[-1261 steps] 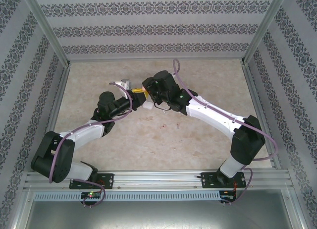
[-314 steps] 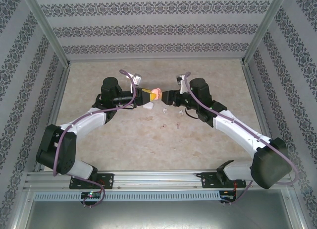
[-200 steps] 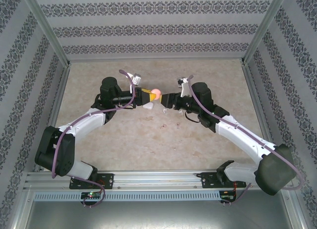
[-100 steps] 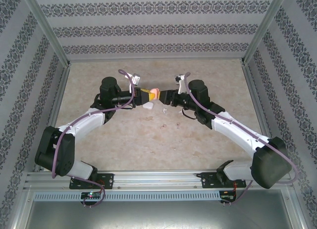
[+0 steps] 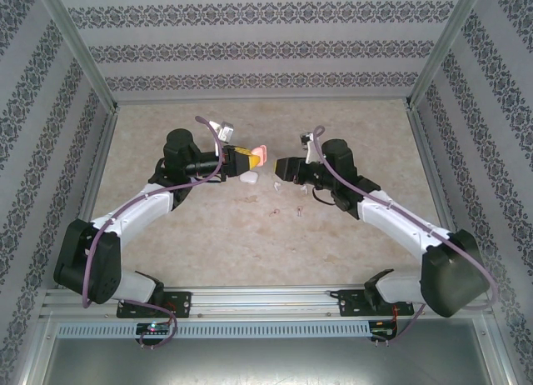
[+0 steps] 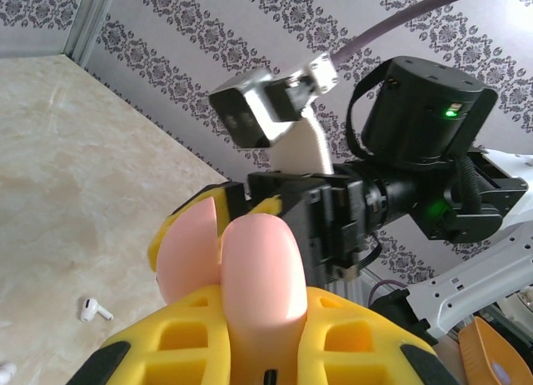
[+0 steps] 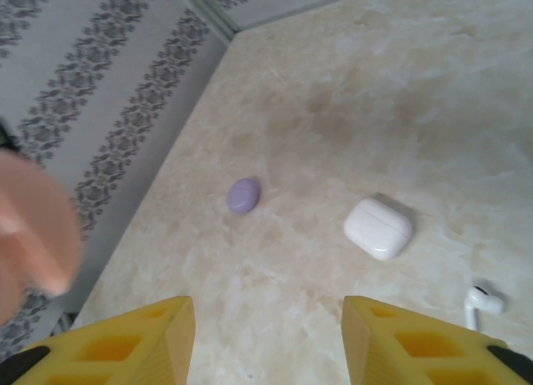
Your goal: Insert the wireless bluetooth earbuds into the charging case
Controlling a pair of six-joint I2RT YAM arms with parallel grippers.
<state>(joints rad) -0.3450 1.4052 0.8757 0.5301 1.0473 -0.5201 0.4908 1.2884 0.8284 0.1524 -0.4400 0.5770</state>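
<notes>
**The pink case [image 6: 246, 264] clamped in the left gripper [image 5: 248, 159], right gripper [image 7: 266, 335] empty**

The left gripper is closed tight on the pink case and holds it above the table [image 5: 350, 252]. The right gripper faces it close by, fingers spread apart, gripping nothing. On the table lie a white earbud [image 7: 481, 302], a white case [image 7: 379, 227] near it, and a purple case [image 7: 243, 195] farther off.

A beige marbled desk [image 5: 216, 243] fills the middle; damask-striped walls [image 5: 266, 47] enclose it left, right and far; aluminium posts [image 5: 77, 47] mark the far corners; a slotted rail [image 5: 266, 302] lines the near edge.
</notes>
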